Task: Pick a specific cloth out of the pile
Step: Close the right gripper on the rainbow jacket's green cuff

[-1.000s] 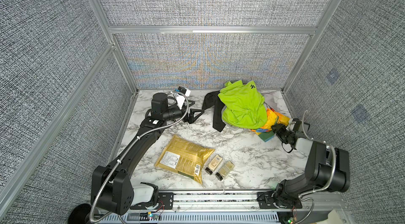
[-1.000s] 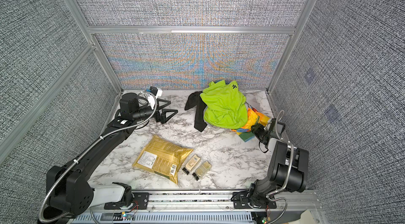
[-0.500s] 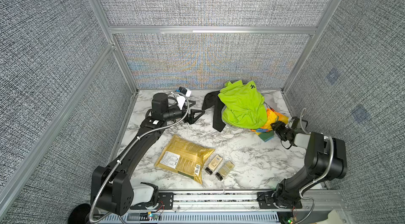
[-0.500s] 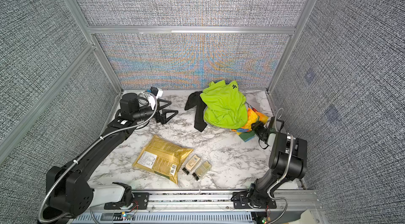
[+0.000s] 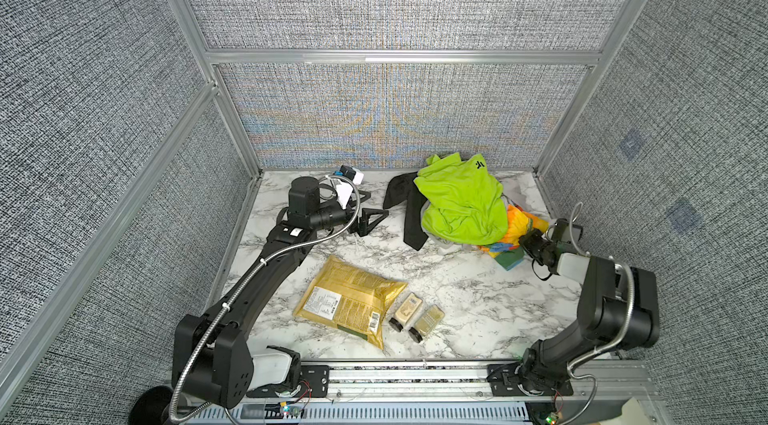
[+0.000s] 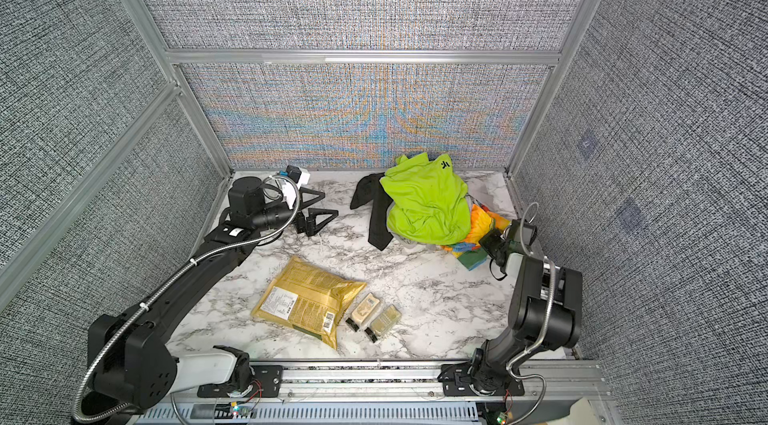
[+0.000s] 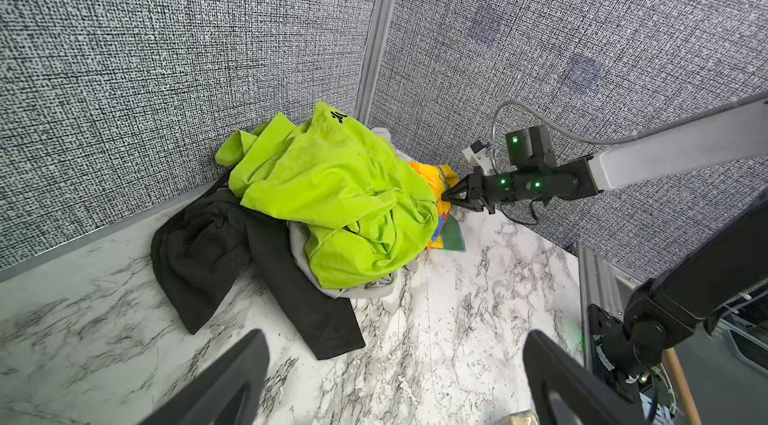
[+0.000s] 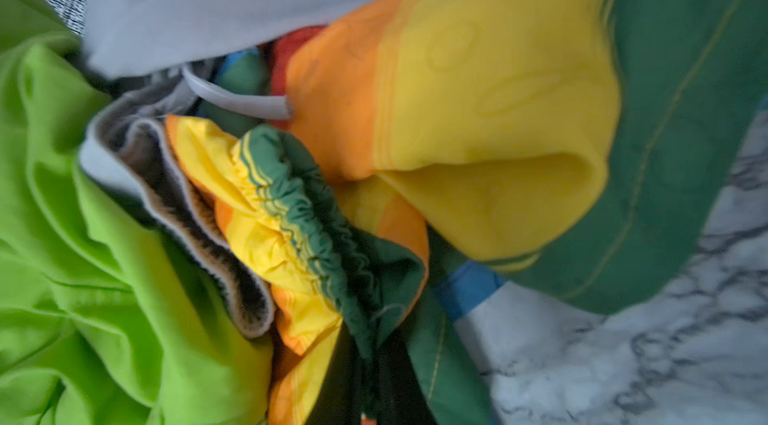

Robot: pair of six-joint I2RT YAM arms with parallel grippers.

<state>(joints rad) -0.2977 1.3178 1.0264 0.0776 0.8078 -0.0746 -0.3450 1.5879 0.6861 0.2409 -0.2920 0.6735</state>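
The right gripper (image 7: 452,195) seems clenched on the right edge of the cloth (image 7: 437,177). The cloth runs left under the pile (image 7: 332,194). The left gripper (image 5: 374,207), released, is well apart.

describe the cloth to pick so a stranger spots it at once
In the table's far right corner lies the pile, topped by a lime-green shirt. The cloth pokes out beneath, pinched by the right gripper: the only one in orange, yellow, green and blue blocks.
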